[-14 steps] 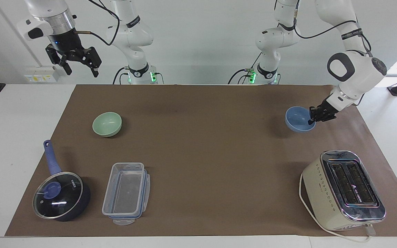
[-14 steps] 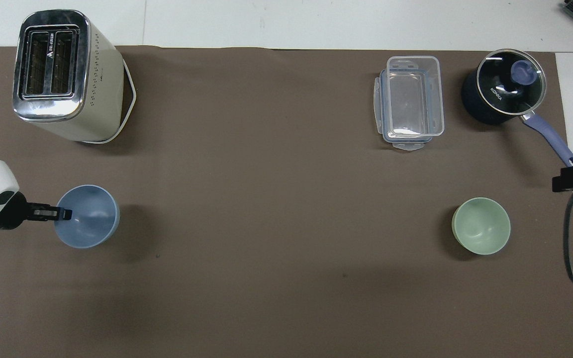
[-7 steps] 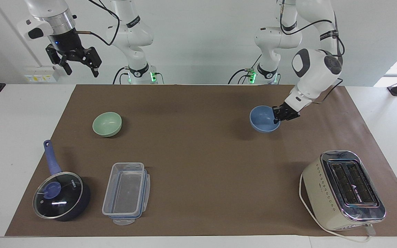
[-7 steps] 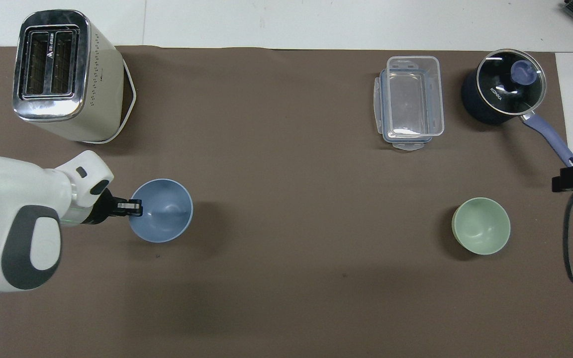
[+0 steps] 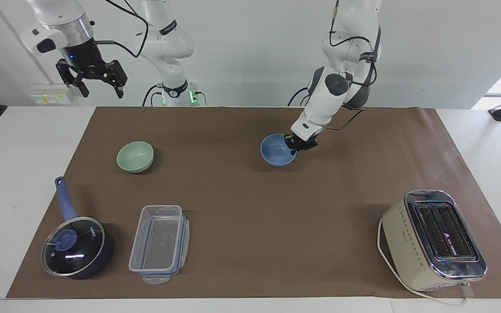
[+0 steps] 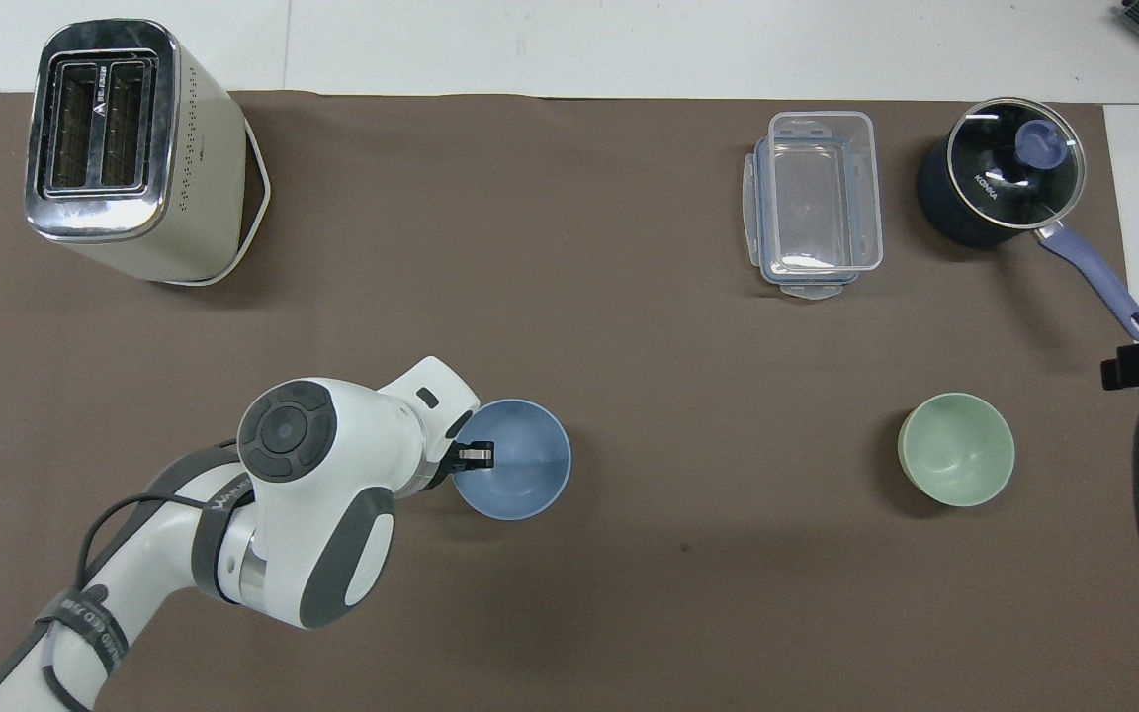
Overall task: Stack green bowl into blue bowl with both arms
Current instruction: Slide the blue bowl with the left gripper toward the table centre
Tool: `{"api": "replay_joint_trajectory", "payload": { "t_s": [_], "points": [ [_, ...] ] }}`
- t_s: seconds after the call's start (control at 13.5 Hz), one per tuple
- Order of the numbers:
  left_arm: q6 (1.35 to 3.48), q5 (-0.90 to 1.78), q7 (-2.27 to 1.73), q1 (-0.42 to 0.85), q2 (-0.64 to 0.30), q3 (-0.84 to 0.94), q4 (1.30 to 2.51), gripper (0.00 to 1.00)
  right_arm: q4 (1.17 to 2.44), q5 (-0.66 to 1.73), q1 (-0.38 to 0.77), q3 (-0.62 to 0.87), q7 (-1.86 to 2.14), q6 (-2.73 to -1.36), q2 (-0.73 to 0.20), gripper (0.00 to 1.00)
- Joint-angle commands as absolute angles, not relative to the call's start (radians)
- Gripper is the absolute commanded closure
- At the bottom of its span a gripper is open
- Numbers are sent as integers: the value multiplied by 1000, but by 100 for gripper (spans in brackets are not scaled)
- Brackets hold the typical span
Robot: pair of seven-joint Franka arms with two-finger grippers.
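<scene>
We hold the blue bowl (image 5: 278, 150) by its rim with our left gripper (image 5: 296, 145), the fingers clamped on it, over the middle of the table (image 5: 250, 269). The green bowl (image 5: 135, 157) sits toward the right arm's end. Our right gripper (image 5: 98, 80) waits high there, with its fingers spread apart.

Facing cam high, across surface (image 5: 250, 217), looking at robots; overhead cam steep down, flipped half-turn. Both share brown mat (image 6: 569, 326).
</scene>
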State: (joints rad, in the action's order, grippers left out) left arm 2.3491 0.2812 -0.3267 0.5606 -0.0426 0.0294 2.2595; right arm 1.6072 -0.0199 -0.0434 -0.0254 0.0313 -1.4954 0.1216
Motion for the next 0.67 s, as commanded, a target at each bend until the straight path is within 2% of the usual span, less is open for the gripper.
{"api": "replay_joint_trajectory", "payload": {
  "t_s": [0.0,0.15,0.37,0.52,0.59],
  "points": [
    [2404,294,-339,624,-40,9,2272,100,1655,-28,-72,-23,66,-1522,144,0],
    [2419,298,-339,646,-47,11,2269,100,1693,-28,-74,-23,99,-1528,143,0],
    [2493,299,-388,689,-86,11,2266,100,1788,-28,-109,-23,165,-1623,147,0],
    [2476,299,-410,692,-80,11,2272,70,1828,-28,-136,-23,219,-1666,147,0],
    [2471,299,-396,692,-80,11,2272,62,1833,-28,-140,-23,221,-1673,146,0]
  ]
}}
